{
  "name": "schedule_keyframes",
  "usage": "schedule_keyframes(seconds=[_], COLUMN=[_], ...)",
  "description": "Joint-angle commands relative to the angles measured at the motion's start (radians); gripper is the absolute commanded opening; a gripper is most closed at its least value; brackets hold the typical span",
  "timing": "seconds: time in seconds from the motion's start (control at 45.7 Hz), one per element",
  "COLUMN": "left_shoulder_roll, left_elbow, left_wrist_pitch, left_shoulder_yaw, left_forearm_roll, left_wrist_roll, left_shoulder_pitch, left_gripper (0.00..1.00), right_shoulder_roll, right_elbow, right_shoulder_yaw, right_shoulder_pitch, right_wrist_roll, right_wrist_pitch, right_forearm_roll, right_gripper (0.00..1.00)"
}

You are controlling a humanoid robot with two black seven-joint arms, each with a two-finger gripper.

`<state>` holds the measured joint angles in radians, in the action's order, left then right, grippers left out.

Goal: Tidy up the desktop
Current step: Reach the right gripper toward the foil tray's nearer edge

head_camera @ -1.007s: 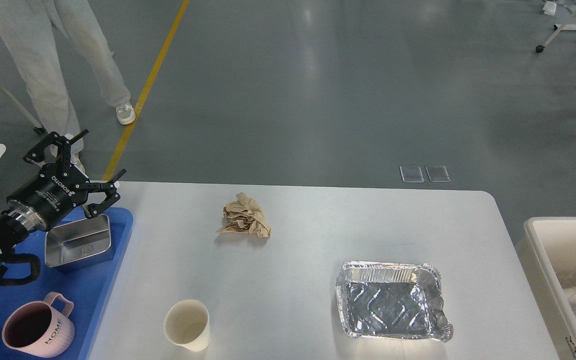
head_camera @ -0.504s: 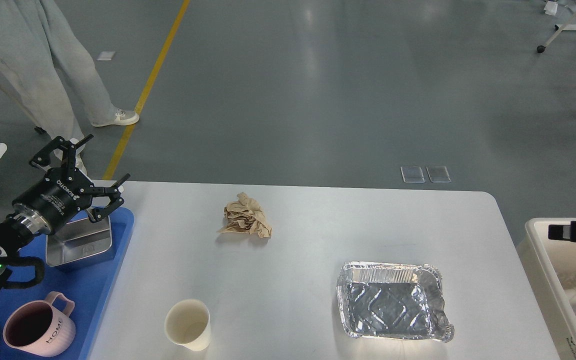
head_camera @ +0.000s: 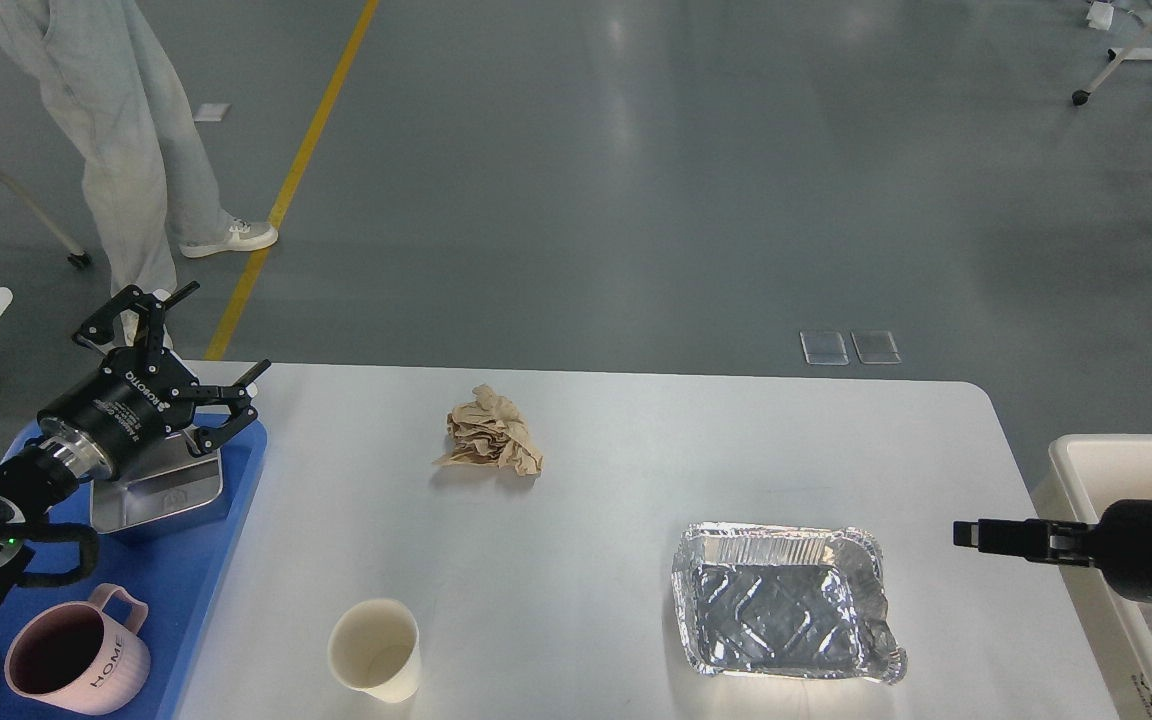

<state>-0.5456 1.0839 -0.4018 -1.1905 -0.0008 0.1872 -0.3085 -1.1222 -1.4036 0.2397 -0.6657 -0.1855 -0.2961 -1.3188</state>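
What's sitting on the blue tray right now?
On the blue tray: a steel pan toward the back and a pink mug in front. The left end effector and its arm cover part of the pan and tray.

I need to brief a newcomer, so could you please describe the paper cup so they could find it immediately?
Start at the desktop and go to its near edge, left of centre. The paper cup stands upright and open there, beside the blue tray. Unlike the pink mug, it is cream and handleless.

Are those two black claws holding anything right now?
The left gripper is open and empty. The right gripper shows side-on; nothing visible in it, its state unclear.
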Motion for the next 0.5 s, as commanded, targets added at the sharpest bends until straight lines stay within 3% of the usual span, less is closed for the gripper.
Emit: schedule_keyframes(seconds=[0.0,0.263,0.482], left_shoulder_roll=[-0.002,-0.005,-0.002], left_elbow=[-0.001,-0.001,-0.002], left_wrist_pitch=[0.000,0.000,0.000], left_shoulder_yaw=[0.000,0.000,0.000], left_forearm_roll=[0.001,0.002,0.004], left_wrist_roll=[0.000,0.000,0.000], left_shoulder_pitch=[-0.001,0.002,0.005], left_gripper=[0.98,0.98,0.98], right_shoulder_roll=[0.091,0.209,0.274], right_elbow=[0.081,0.204,0.232], right_shoulder_yaw=[-0.002,-0.020,-0.065], right_shoulder_pitch=[0.011,0.051,0.051], right_wrist_roll=[0.000,-0.002,-0.002], right_wrist_pitch=[0.011,0.064,0.097], right_forearm_roll=[0.000,-0.045,-0.074], right_gripper=[1.00,1.00,0.93])
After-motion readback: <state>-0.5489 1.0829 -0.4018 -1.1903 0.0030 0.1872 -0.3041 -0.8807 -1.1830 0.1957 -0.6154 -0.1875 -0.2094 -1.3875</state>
